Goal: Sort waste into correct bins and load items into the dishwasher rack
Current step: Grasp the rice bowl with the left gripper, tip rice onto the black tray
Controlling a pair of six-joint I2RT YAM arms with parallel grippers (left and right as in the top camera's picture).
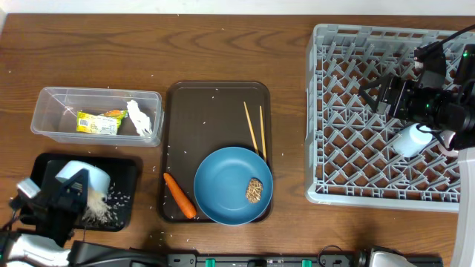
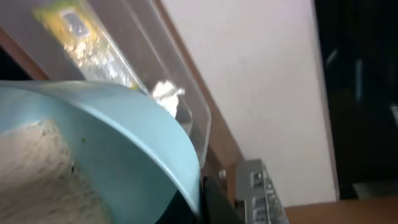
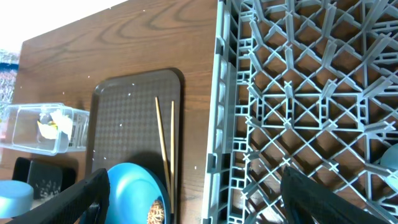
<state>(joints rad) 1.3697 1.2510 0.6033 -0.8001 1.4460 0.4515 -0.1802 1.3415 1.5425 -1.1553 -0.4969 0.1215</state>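
My left gripper [image 1: 73,195] is shut on the rim of the pale blue bowl [image 1: 85,178] and holds it tipped over the black tray [image 1: 126,167]. Loose rice [image 1: 100,211] lies on that tray. In the left wrist view the bowl [image 2: 124,124] has rice [image 2: 31,162] in it. The clear tub [image 1: 52,100] holds the yellow-green wrapper [image 1: 98,122] and white tissue [image 1: 139,117]. The blue plate [image 1: 223,182] carries the brown lump [image 1: 254,190], with the carrot [image 1: 179,196] and chopsticks [image 1: 252,127] beside it. My right gripper [image 1: 377,93] is open and empty over the grey rack [image 1: 349,163].
The plate, carrot and chopsticks lie on a dark brown serving tray [image 1: 208,104] between the bins and the rack. A small whitish cup [image 1: 412,139] lies in the rack under my right arm. Rice grains are scattered over the wooden table.
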